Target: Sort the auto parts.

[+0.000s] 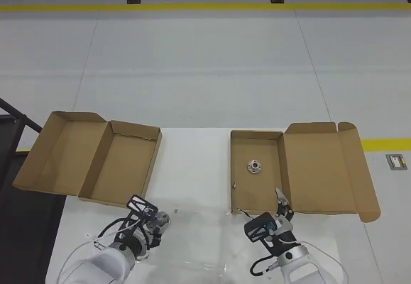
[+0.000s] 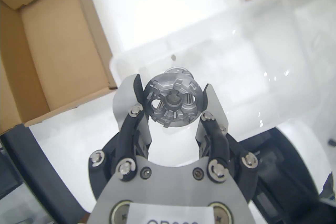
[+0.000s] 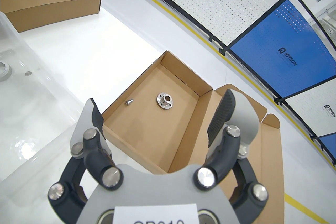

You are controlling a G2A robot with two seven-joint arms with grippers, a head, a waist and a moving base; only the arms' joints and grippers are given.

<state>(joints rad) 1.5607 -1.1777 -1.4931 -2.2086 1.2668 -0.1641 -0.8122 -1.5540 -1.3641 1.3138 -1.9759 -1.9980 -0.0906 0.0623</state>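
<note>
Nearest the robot, the left claw [image 2: 172, 97] is pinching a silver-grey toothed metal hub [image 2: 170, 104] by its rim, one finger on each side. The part is held off the surface [image 1: 191, 170], seemingly above the end of a clear plastic bin [image 2: 262, 51] that lies closest to the left cardboard box [image 1: 123, 167], though the bin's pale walls make its edge hard to trace. A small dark speck lies on the bin's floor just beyond the held part. In the right wrist view a silver ring [image 3: 3, 71] lies in the same bin.

The right claw [image 3: 160, 114] is spread wide with nothing between its ribbed pads, and hangs at the near edge of the right cardboard box [image 3: 147, 130]. Inside that box a flanged silver hub [image 3: 164, 99] rests flat near the middle of the floor. A small bolt [image 3: 128, 102] lies on its side close to the wall that faces the other box, apart from the hub.

Farther out, both boxes lie open with their lids folded flat outward, set well apart at the surface's far edge.
</note>
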